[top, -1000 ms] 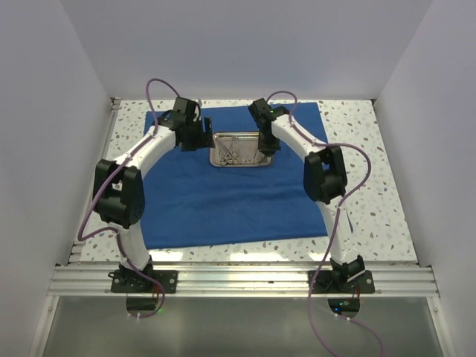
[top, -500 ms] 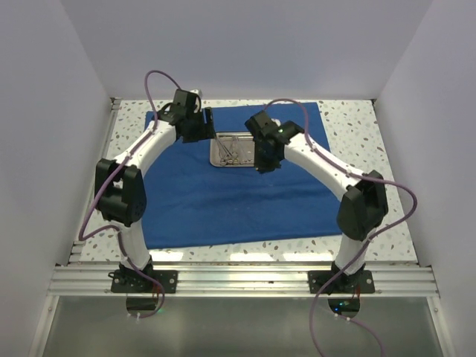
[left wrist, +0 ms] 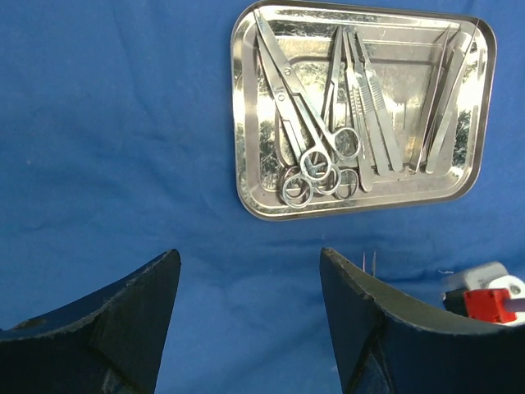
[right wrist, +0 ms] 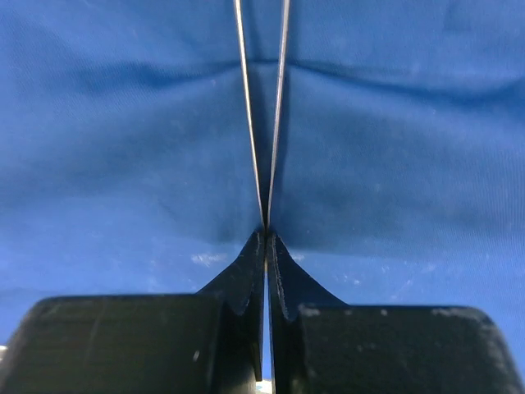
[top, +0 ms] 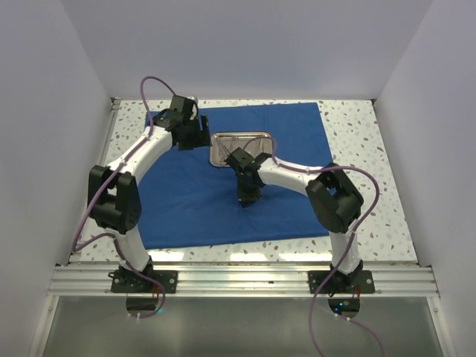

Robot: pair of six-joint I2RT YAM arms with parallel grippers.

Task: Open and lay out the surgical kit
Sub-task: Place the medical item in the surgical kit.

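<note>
The royal-blue cloth [top: 186,201] lies spread flat, with the shiny steel tray [top: 223,149] on its far middle. The left wrist view shows scissors [left wrist: 287,90], forceps [left wrist: 371,98] and tweezers [left wrist: 447,98] lying in the tray [left wrist: 238,123]. My left gripper [top: 195,135] hovers left of the tray, open and empty [left wrist: 248,254] over bare cloth [left wrist: 107,123]. My right gripper [top: 248,199] sits just near of the tray over the cloth's middle. It is shut [right wrist: 267,234] on a thin pair of tweezers [right wrist: 250,107] whose two prongs point away over the cloth [right wrist: 410,164].
Speckled tabletop [top: 364,193] borders the cloth on the right and front. White walls enclose the back and both sides. A metal rail [top: 238,279] with the arm bases runs along the near edge. Purple cables loop off both arms.
My right arm has pulled back from the tray toward the near middle of the cloth, carrying the tweezers. The left gripper has stayed beside the tray, open.
</note>
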